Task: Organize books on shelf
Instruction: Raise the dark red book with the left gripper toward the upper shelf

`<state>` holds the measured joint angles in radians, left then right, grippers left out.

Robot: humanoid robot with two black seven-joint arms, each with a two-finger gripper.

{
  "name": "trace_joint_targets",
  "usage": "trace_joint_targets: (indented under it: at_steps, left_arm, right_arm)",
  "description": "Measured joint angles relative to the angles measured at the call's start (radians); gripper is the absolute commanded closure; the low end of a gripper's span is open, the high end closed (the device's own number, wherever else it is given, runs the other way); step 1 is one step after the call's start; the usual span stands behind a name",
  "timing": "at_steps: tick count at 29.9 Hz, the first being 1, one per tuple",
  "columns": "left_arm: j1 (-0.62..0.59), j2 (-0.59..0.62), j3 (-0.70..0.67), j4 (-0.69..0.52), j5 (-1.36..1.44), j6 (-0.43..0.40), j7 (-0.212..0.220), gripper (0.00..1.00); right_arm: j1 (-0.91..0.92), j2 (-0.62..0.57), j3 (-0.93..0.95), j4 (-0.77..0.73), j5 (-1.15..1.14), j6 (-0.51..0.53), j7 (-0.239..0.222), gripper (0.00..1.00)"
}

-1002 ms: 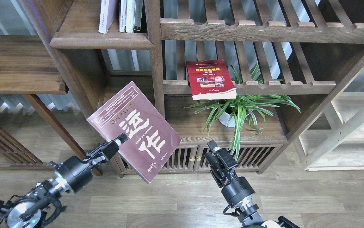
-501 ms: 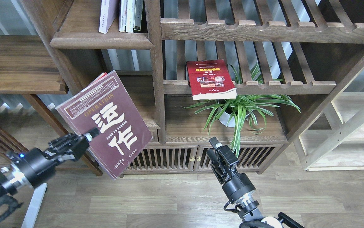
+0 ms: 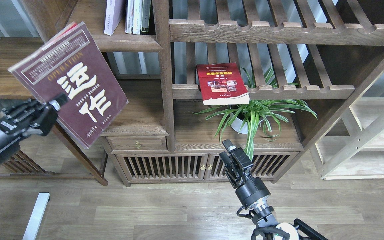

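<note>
**Maroon book held up at the left, red book lying on the slatted rack**

The left end effector (image 3: 56, 103) is clamped on the maroon book (image 3: 70, 83), gripping it at its left edge about halfway down the cover. The book is in the air, tilted, with its front cover and large white Chinese characters facing the camera. Its upper corner overlaps the left end of the dark-brown plank shelf (image 3: 125, 41) at the top of the view.

On that shelf, with its thick rounded front lip, a pale lavender-white book (image 3: 113, 16) stands leaning slightly. Just to its right a few more thin books (image 3: 138, 15) stand upright against the vertical post.

The red book (image 3: 222, 83) with a yellow title and small photos lies flat on a slatted rack (image 3: 278, 90) to the right of the post. Its near edge hangs over the scalloped front rail. Below and just right of it, a spider plant (image 3: 255, 116) in a white pot sits on the cabinet top.

The right end effector (image 3: 228, 153) hangs low in front of the cabinet doors, well apart from every book, holding nothing. Its fingers (image 3: 242, 158) look close side by side, but how far apart they are cannot be told from this angle.
</note>
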<state>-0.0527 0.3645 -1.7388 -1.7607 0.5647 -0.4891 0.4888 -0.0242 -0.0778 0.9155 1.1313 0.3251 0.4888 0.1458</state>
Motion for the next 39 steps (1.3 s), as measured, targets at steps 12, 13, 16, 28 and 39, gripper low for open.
trace_joint_targets:
  at_steps: [12, 13, 16, 28, 39]
  left_arm:
    - [-0.115, -0.081, -0.096, -0.002, 0.137, 0.000, 0.000, 1.00]
    - [-0.118, -0.090, -0.098, -0.002, 0.142, 0.000, 0.000, 1.00]
    - [-0.127, -0.118, -0.111, -0.009, 0.148, 0.000, 0.000, 1.00]
    - [-0.175, -0.128, -0.181, -0.007, 0.153, 0.000, 0.000, 1.00]
    - [-0.233, -0.107, -0.179, 0.047, 0.159, 0.000, 0.000, 1.00]
  right_arm:
    - [0.021, 0.004, 0.000, -0.010, 0.013, 0.000, 0.002, 0.26]
    - [0.023, 0.004, 0.000, -0.011, 0.013, 0.000, 0.002, 0.26]
    - [0.026, 0.006, 0.000, -0.012, 0.015, 0.000, 0.003, 0.26]
    - [0.035, 0.006, 0.012, -0.013, 0.015, 0.000, 0.003, 0.26]
    - [0.037, 0.006, 0.013, -0.013, 0.017, 0.000, 0.003, 0.26]
